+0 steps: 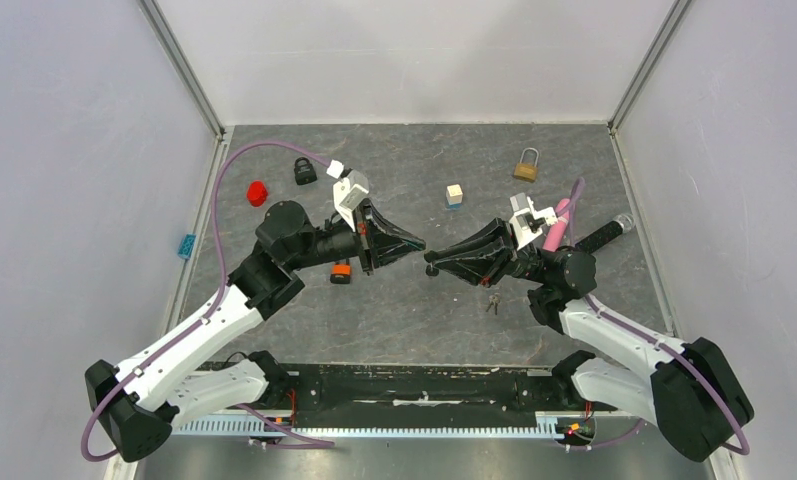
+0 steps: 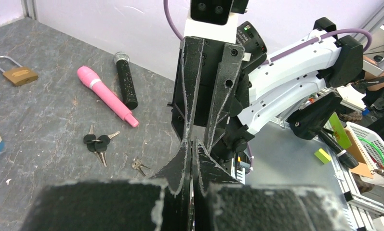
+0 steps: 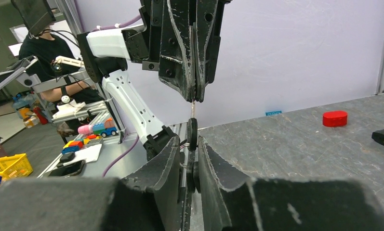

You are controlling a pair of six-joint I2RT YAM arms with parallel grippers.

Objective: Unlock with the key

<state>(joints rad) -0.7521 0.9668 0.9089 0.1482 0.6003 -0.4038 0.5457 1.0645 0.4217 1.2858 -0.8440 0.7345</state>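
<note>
The key (image 3: 192,131) hangs between the two grippers above the table's middle. It is one of a small ring of black-headed keys. My left gripper (image 3: 195,98) comes in level from the left, shut on the thin metal blade. My right gripper (image 3: 190,142) reaches in from the right, tilted slightly up. Its jaws stand narrow around the black heads, one finger against them and a thin gap on the other side. In the top view both grippers meet tip to tip, left (image 1: 420,251), right (image 1: 433,263). A brass padlock (image 1: 525,165) lies at the back right.
A black padlock (image 1: 304,171) and a red piece (image 1: 257,192) lie back left. An orange padlock (image 1: 341,272) sits under the left arm. A small block (image 1: 455,195), a pink handle (image 2: 108,96), a black microphone (image 2: 126,79) and loose keys (image 2: 97,142) lie on the mat.
</note>
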